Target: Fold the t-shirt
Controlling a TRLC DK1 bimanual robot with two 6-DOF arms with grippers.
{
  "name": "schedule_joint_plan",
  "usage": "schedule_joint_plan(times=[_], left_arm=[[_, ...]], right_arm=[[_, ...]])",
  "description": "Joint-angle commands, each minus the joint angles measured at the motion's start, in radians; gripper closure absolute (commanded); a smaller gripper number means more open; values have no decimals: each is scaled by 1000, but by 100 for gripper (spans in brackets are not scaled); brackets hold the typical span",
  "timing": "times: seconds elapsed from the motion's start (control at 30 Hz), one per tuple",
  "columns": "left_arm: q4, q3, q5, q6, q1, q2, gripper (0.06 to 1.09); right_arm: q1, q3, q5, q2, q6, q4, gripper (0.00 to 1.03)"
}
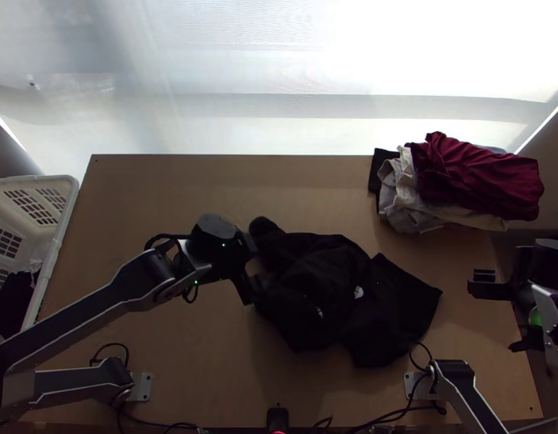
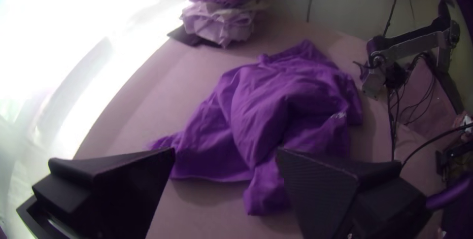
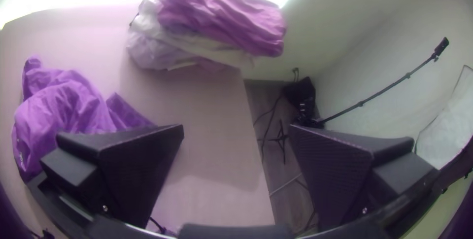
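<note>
One black t-shirt (image 1: 315, 289) lies bunched around the middle of the wooden table (image 1: 206, 362), its long axis going from ten o'clock to four o'clock in the top view. A narrow end, like a sleeve, points to about ten o'clock; the broader part goes toward four o'clock. Which end has the collar, one cannot tell. The left gripper (image 1: 255, 273) is at the shirt's nine o'clock side, with its two fingers spread wide and no cloth pinched; if they touch the shirt, it is not clear. The right gripper (image 1: 490, 316) is well apart from the shirt, at three o'clock, also widely spread, holding nothing. A pile of clothes (image 1: 481, 177) sits at the table's one o'clock corner.
</note>
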Motion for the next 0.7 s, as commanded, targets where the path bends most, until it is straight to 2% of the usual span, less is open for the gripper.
schedule_joint_plan(times=[0.0,0.13,0.2,0.33,0.47,0.67], left_arm=[[-211,40,173,61,220,74,10],[-356,124,282,109,306,124,10],[-412,148,302,121,323,140,10],[-507,158,318,164,348,144,10],[-543,156,328,167,400,133,10],[-560,170,326,170,478,117,10]], right_arm=[[71,-98,-110,47,35,-53,5],[96,-110,-254,144,53,-124,5],[101,-116,-306,190,67,-144,5],[125,-131,-487,277,61,-225,5],[194,-180,-541,308,64,-225,5],[229,-329,-653,371,35,-182,5]])
